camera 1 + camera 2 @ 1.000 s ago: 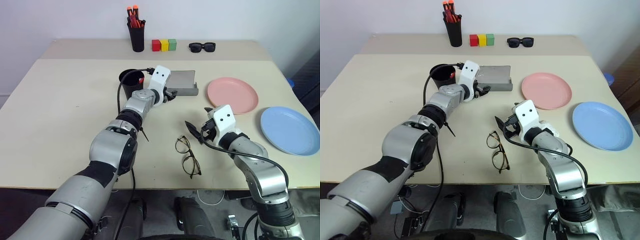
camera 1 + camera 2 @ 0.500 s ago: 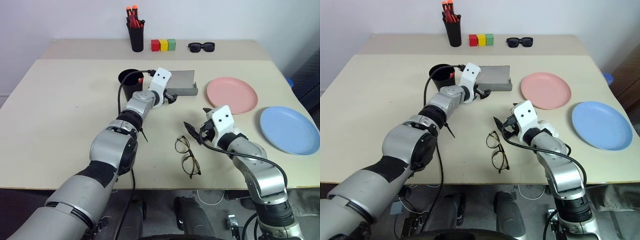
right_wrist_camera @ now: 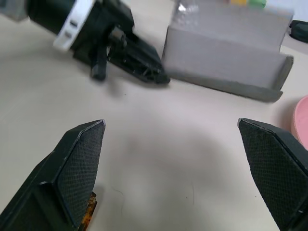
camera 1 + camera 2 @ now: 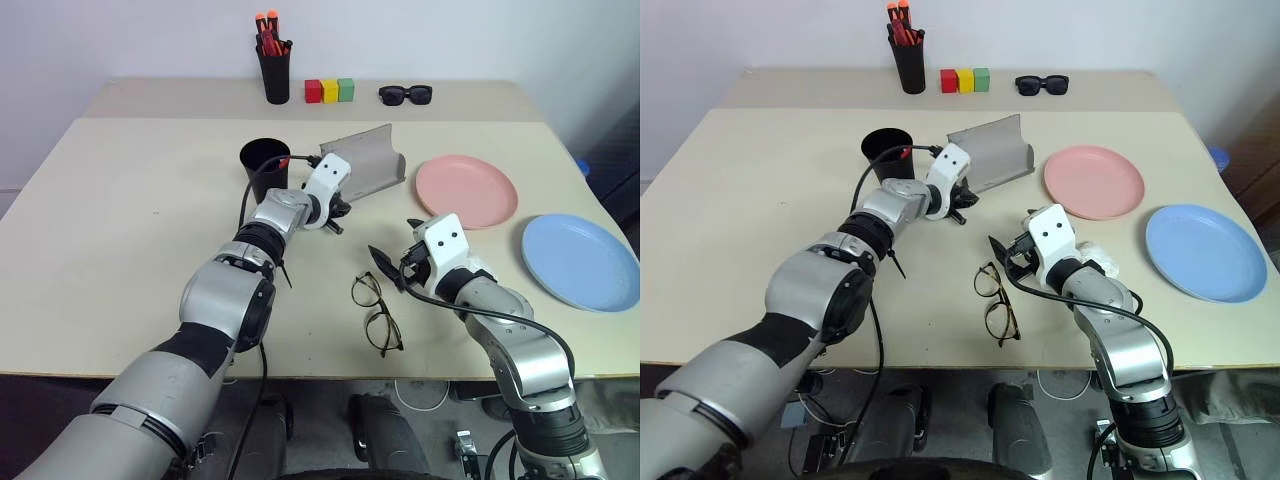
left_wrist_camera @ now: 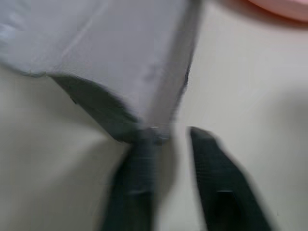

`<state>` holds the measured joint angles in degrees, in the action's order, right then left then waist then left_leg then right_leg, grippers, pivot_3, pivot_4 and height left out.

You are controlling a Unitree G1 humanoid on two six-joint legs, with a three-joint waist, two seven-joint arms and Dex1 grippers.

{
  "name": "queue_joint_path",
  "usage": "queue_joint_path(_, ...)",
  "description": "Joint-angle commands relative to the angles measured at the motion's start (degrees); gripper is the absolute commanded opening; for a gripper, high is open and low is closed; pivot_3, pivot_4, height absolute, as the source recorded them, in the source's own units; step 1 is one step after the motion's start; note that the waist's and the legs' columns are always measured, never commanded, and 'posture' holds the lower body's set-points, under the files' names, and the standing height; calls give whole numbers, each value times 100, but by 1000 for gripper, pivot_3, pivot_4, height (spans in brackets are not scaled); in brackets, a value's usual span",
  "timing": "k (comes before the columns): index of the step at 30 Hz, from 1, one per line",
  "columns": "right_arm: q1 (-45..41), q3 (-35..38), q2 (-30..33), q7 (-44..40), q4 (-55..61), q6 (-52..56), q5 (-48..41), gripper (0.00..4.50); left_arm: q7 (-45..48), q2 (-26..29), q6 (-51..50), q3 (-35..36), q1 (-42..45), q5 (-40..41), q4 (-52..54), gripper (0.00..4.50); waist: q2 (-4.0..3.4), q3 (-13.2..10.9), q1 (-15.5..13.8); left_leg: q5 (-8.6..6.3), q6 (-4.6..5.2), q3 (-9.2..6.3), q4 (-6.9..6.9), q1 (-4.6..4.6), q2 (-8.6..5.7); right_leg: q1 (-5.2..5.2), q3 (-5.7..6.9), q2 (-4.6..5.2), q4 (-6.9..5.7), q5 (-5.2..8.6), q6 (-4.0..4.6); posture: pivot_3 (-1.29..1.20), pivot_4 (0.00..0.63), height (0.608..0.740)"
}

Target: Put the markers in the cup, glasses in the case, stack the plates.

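Observation:
The grey case (image 4: pixel 370 165) sits tilted, its near-left end raised off the table, between the black cup (image 4: pixel 263 165) and the pink plate (image 4: pixel 466 190). My left gripper (image 4: pixel 338 207) is closing at the case's near-left corner (image 5: pixel 154 130); the left wrist view shows its fingers (image 3: pixel 144 65) still a little apart there. A bit of red shows at the cup's rim (image 4: pixel 284 160). The wire-rimmed glasses (image 4: pixel 375 315) lie folded open near the front edge. Just right of them my right gripper (image 4: pixel 397 245) hangs open and empty. The blue plate (image 4: pixel 580 260) lies apart at the far right.
On the back ledge stand a tall black cup of orange-capped markers (image 4: pixel 272 70), three coloured blocks (image 4: pixel 330 91) and black sunglasses (image 4: pixel 405 95). The table's left half (image 4: pixel 130 220) is bare.
My left gripper went from open to nearly shut at the case's corner and drew back and down a little. The case turned and tipped up from lying flat. The right arm stayed put.

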<state>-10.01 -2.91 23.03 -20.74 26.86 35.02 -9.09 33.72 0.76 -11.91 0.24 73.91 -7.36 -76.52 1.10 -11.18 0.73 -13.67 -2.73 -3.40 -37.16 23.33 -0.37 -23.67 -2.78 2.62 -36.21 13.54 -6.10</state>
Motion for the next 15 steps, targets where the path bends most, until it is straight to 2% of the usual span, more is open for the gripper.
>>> queue_joint_path(1, -50, 13, -24, 3, 167, -108, 12, 4500, 151, 1, 16, -3, 23, 32, 56, 43, -1, 1, 4, 0, 0, 0, 0, -3, 0, 2, 0, 0, -1, 0, 0, 0, 150, 740)
queue_joint_path(11, -90, -4, -46, 16, 122, -123, 28, 4500, 216, -108, 225, 183, -52, 249, 185, 43, -1, 1, -2, 0, 0, 0, 0, -3, 0, 2, 0, 0, -2, 0, 0, 0, 150, 740)
queue_joint_path(15, -89, -26, -57, 11, 119, -123, 28, 4500, 537, -161, 303, 293, -112, 488, 387, 43, -2, 1, 0, 0, 0, 0, 0, -3, 0, 2, 0, 0, -1, 0, 0, 0, 150, 740)
